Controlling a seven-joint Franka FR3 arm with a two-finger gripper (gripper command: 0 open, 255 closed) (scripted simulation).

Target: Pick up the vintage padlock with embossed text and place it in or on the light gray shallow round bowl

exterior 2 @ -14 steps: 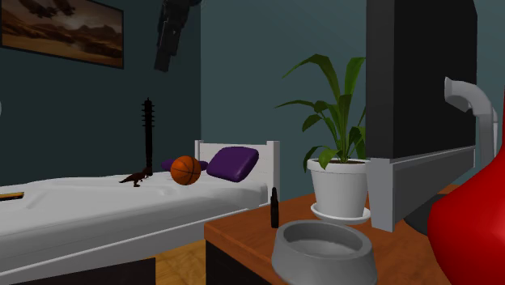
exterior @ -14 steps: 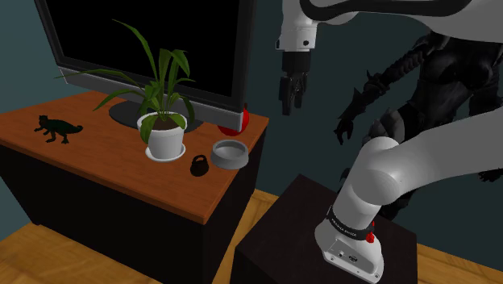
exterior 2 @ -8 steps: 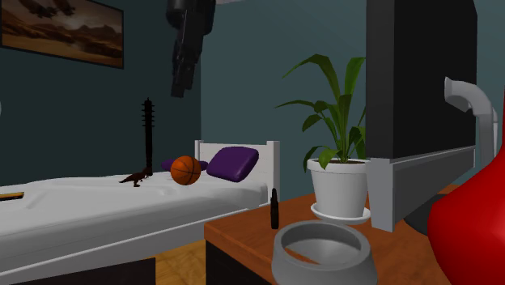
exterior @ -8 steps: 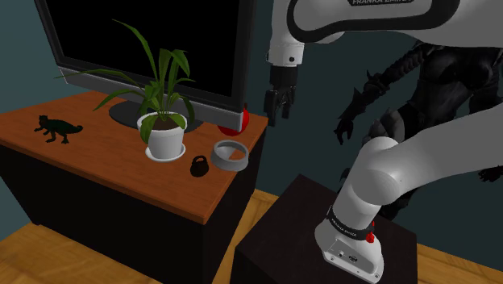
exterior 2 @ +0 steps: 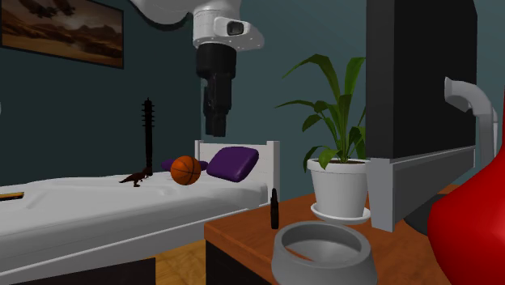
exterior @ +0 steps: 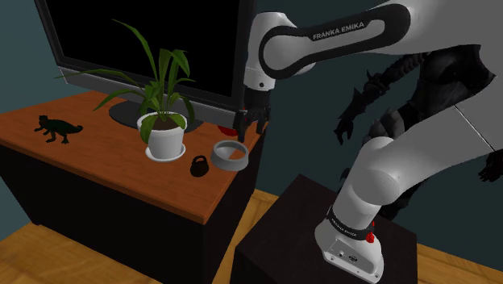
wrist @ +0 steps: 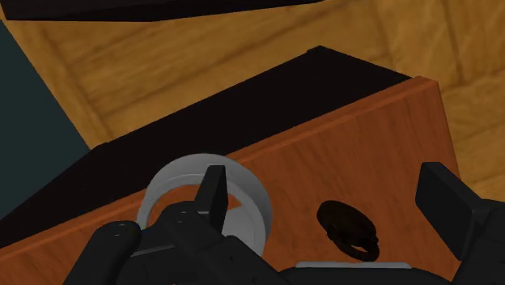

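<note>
The dark padlock [exterior: 199,167] sits on the wooden worktop [exterior: 105,153] just beside the grey bowl [exterior: 229,154], on the bowl's side toward the white plant pot [exterior: 166,141]. The gripper [exterior: 248,125] hangs above the bowl, over its rim toward the padlock, with its fingers spread and holding nothing. In the wrist view the padlock lies between the two fingers, apart from both. The move likely needs a descent past the bowl; I cannot tell the padlock's long axis.
</note>
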